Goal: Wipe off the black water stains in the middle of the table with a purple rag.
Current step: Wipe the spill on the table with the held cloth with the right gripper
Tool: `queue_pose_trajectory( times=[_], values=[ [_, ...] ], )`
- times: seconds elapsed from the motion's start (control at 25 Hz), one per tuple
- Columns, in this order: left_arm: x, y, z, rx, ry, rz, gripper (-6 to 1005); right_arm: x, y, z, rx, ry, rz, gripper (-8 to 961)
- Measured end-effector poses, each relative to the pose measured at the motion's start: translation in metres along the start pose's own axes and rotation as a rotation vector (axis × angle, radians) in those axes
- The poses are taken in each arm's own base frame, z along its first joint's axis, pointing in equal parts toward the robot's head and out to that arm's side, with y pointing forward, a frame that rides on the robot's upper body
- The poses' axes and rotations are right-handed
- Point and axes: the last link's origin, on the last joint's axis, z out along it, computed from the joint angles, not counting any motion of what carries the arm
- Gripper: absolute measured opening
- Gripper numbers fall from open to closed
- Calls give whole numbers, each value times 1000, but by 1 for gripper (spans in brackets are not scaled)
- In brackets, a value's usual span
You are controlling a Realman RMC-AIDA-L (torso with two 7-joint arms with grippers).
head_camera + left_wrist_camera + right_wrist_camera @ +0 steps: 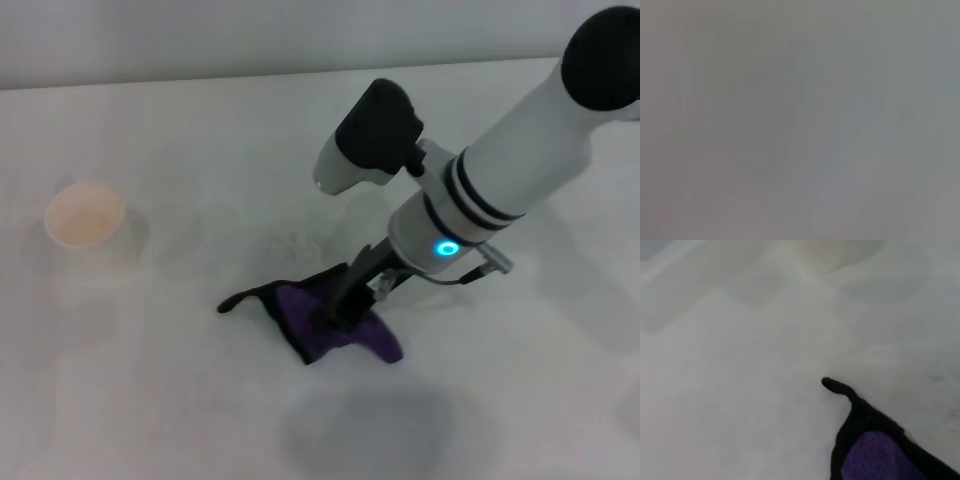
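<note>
At the near-centre of the desk [150, 400], my right end effector [340, 312] is pressed down onto the purple rag [335, 330], its dark fingers planted in the cloth; they sit close together in the fabric, pinching a fold of it. The rag lies crumpled flat on the desk surface, purple in the middle with black edging, and its thin black loop tail [232, 303] trails out toward my left side. In the right wrist view the same rag [875, 455] fills a corner, with the loop tail [835, 386] curling out over bare white desk [740, 390]. A soft grey shadow lies on the desk just nearer to me than the rag. Beyond the rag, my right arm rises at a slant toward my right, with a lit blue ring on the wrist section. Faint grey speckles [290, 240] mark the desk just beyond the rag. The black water stain cannot be made out in any view. Farther off on my left side, well apart from the rag, a cream paper cup [85, 215] stands upright. My left end effector does not show; the left wrist view gives only a uniform grey field.
</note>
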Motion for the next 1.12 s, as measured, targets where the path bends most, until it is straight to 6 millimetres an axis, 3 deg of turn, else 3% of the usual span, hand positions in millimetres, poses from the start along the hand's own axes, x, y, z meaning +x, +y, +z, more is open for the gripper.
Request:
queue_pose_trajectory(
  times=[0.32, 0.68, 0.84, 0.96, 1.12],
  values=[
    [0, 0, 0, 1, 0, 0, 885, -9, 0, 9, -14, -125, -10, 92],
    [0, -1, -1, 2, -1, 1, 885, -8, -44, 3, 176, -240, 74, 92],
    [0, -1, -1, 2, 0, 1, 885, -7, -53, -3, 197, -270, 114, 92],
    [1, -1, 0, 2, 1, 2, 885, -3, -53, -4, 184, -270, 130, 92],
    [1, -1, 0, 1, 4, 3, 885, 1, -37, 2, 97, -219, 102, 92]
  ],
)
